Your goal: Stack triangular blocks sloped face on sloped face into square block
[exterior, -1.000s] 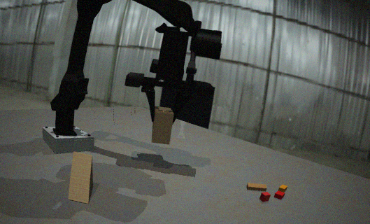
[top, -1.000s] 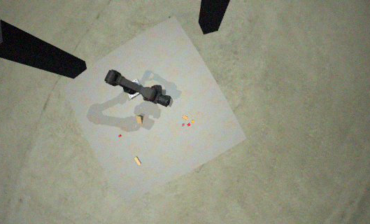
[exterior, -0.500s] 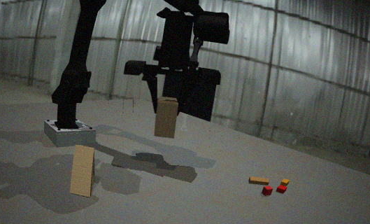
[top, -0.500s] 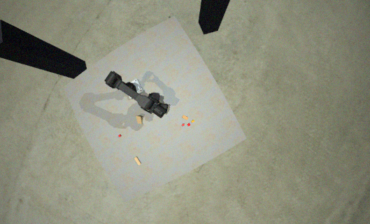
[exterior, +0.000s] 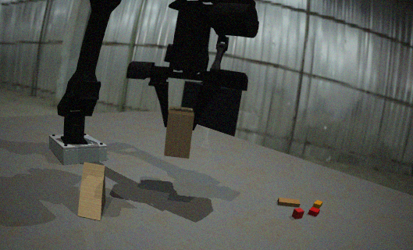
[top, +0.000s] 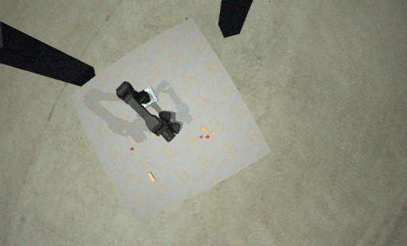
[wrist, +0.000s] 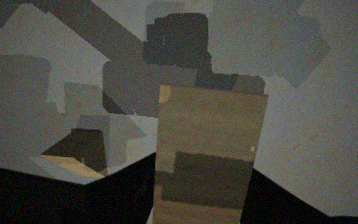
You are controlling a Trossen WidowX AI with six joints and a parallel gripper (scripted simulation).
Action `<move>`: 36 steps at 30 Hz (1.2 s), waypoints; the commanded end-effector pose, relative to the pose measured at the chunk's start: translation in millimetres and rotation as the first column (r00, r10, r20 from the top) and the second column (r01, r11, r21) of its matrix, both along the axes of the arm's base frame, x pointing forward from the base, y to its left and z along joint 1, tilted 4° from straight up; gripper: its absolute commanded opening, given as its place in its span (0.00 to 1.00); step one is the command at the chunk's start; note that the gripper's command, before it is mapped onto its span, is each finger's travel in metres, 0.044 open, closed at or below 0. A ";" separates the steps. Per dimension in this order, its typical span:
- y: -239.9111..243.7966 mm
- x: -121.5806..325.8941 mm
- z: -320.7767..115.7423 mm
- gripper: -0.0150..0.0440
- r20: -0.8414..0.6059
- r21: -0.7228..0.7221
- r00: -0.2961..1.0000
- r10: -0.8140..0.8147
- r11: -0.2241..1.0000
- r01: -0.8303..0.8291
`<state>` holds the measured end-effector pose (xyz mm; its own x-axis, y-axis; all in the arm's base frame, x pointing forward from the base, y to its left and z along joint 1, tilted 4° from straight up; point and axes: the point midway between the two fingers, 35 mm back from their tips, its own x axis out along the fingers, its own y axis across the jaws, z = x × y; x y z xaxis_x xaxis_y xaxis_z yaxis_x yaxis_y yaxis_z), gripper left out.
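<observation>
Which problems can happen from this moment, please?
The gripper holds one block above the table, away from the standing block. If lowered off line, it may push the standing block out of place. Its slope may also not match the other slope, so the top could end tilted. Opening while this high would probably drop it.

No lettering, label, brand name, number or sign can be read in the top, exterior or wrist view.
</observation>
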<state>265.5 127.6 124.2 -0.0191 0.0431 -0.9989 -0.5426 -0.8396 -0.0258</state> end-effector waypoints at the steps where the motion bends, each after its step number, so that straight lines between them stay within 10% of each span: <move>1: -15.2 12.2 4.5 0.25 0.008 -0.006 1.000 0.009 1.000 -0.009; 36: -170.6 61.1 22.8 0.25 -0.013 -0.029 0.998 0.069 0.997 -0.070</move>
<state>324.9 -26.7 143.4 -0.0359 0.0180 -0.9992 -0.4902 -0.8716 0.0019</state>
